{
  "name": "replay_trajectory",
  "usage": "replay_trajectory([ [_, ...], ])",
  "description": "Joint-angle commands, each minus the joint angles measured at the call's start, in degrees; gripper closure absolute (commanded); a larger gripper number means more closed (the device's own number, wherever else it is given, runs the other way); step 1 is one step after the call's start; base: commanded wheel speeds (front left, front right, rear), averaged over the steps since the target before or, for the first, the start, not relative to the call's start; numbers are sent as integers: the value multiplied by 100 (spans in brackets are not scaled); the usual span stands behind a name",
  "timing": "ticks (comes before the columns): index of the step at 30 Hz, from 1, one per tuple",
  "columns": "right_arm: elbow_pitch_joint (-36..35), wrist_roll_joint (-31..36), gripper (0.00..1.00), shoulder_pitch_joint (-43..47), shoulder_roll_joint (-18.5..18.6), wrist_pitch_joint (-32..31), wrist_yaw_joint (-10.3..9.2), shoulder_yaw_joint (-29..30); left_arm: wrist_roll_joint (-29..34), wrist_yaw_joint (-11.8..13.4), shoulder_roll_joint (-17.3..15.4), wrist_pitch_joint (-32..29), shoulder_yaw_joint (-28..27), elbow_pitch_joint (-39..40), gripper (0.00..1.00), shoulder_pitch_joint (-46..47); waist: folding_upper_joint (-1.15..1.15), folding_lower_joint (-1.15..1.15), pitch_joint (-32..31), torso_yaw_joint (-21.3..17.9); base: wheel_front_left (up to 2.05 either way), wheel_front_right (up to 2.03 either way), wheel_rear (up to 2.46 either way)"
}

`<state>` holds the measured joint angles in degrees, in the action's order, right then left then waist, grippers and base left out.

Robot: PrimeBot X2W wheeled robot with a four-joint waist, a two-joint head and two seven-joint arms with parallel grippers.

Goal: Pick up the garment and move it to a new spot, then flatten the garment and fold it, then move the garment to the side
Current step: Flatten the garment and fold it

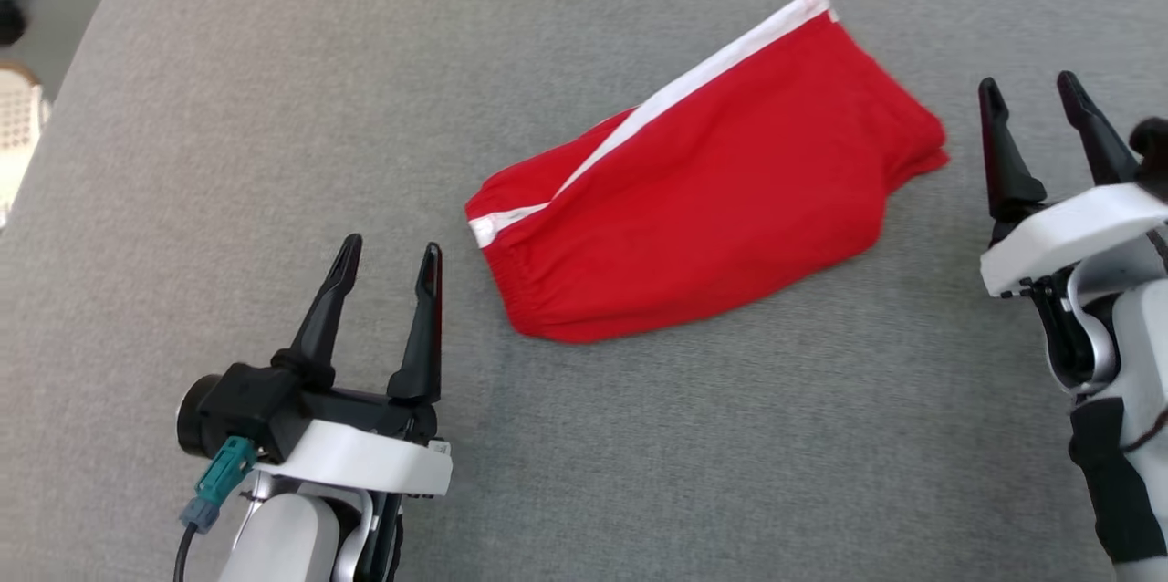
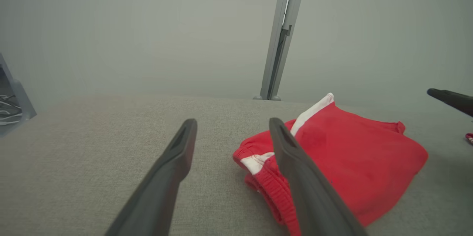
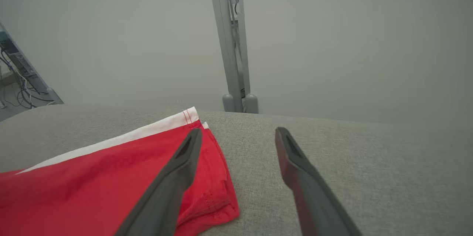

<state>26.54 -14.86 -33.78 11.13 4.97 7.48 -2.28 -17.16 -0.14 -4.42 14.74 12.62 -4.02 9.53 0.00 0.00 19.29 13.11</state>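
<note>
Overhead, the folded red shorts [image 1: 721, 190] lie on the grey cushion [image 1: 274, 153], striped corner near its far edge, between my left gripper [image 1: 391, 246] and right gripper [image 1: 1027, 82]. Both have their fingers spread apart and hold nothing. From my left wrist, the elastic waistband end shows behind one finger; from my right wrist, the hem end shows behind another.

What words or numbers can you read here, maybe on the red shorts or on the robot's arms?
There is no text here that can be read.
The shorts have only a white stripe, with no letters or logo.
There may be a tiny sticker behind the left end effector, but it is too small to read.
</note>
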Motion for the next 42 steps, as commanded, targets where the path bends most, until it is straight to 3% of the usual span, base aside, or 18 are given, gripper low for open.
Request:
replay_trajectory([
  [1, 214, -50, 0, -125, 49, 28, 3, -50, -12, -34, 16, 28, 20, -20, 0, 122, 0, 0, 200, 215, 0, 0, 0],
  [11, 1969, -344, 0, -774, -85, -54, 3, -385, 63, -115, 84, 36, 43, -50, 0, 307, 0, 0, 360, 321, 0, 0, 0],
  [12, 2078, -418, 14, -795, -132, -38, 3, -407, 77, -129, 88, 36, 33, -55, 0, 310, 0, 0, 366, 302, 0, 0, 0],
  [13, 2156, -474, 65, -829, -165, 30, 3, -420, 94, -144, 90, 36, 22, -64, 0, 303, 0, 0, 365, 278, 0, 0, 0],
  [14, 2235, -531, 100, -848, -200, 63, 4, -466, 118, -146, 93, 37, 14, -70, 0, 302, 0, 0, 366, 252, 0, 0, 0],
  [20, 2274, -966, 100, -777, -373, 523, 4, -633, 187, -201, 99, 37, -43, -90, 0, 300, 0, 0, 278, 63, 0, 0, 0],
  [25, 1911, -1361, 100, -347, -413, 909, 3, -861, 267, -222, 59, 37, -129, -88, 0, 190, 0, 0, 71, -219, 0, 0, 0],
  [30, 1174, -1661, 100, 574, -481, 1024, 2, -721, 313, -243, -3, 34, -140, -134, 0, 103, 0, 0, -181, -508, 0, 0, 0],
  [39, -752, -1782, 100, 2544, -797, 1026, 3, -223, 352, -228, -206, -128, -99, -74, 0, -194, 0, 0, -611, -1026, 0, 0, 0],
  [42, -1112, -2024, 100, 2951, -817, 1025, 4, -375, 341, -188, -278, -205, -114, 28, 0, -275, 0, 0, -662, -1170, 0, 0, 0],
])
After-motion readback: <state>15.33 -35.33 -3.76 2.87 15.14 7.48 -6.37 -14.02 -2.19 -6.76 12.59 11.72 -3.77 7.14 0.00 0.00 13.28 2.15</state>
